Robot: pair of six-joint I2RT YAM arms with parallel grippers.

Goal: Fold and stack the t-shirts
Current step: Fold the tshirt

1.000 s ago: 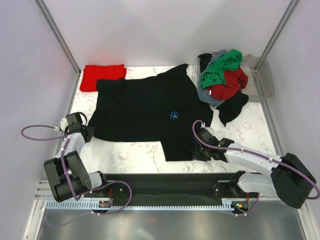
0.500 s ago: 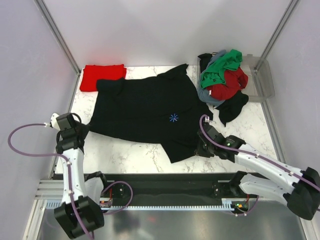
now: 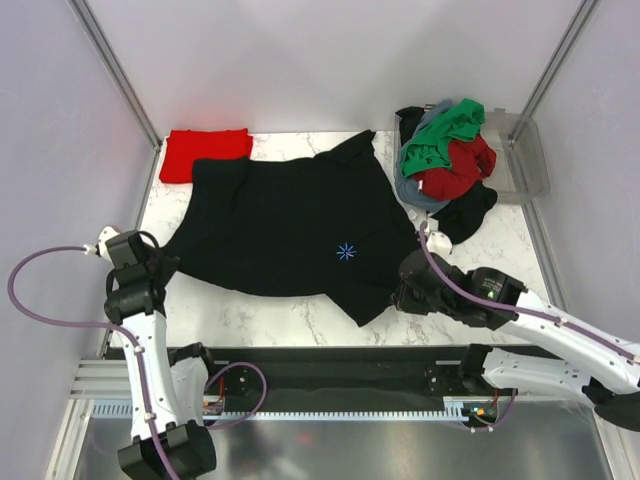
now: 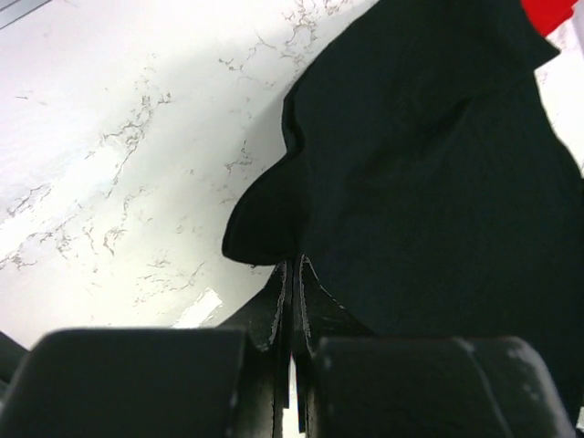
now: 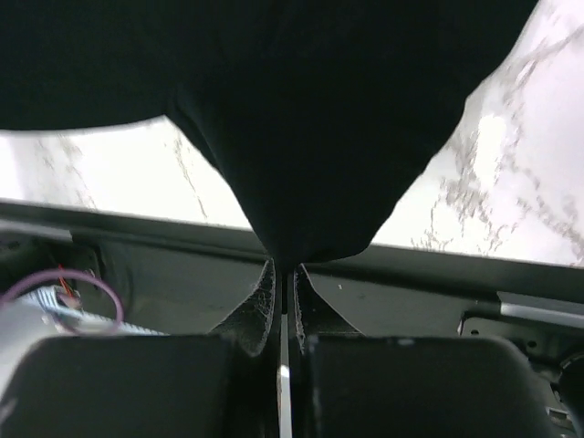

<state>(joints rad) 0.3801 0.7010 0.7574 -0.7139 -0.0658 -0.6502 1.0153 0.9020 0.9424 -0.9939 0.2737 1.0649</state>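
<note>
A large black t-shirt (image 3: 290,220) with a tiny blue chest mark (image 3: 346,251) lies spread on the marble table. My left gripper (image 3: 166,266) is shut on its near-left hem corner (image 4: 274,228). My right gripper (image 3: 402,296) is shut on its near-right corner, lifted off the table (image 5: 310,137). A folded red t-shirt (image 3: 205,152) lies at the back left. A heap of green (image 3: 445,130), red (image 3: 458,168), grey-blue (image 3: 412,190) and black (image 3: 465,212) t-shirts sits at the back right.
A clear plastic bin (image 3: 525,155) stands at the back right under the heap. Metal frame posts rise at both back corners. A black rail (image 3: 330,375) runs along the table's near edge, where the arm bases sit.
Both grippers have lifted and moved away from me with the shirt's near corners. The near hem shows slightly nearer the table edge and the right corner has risen.
</note>
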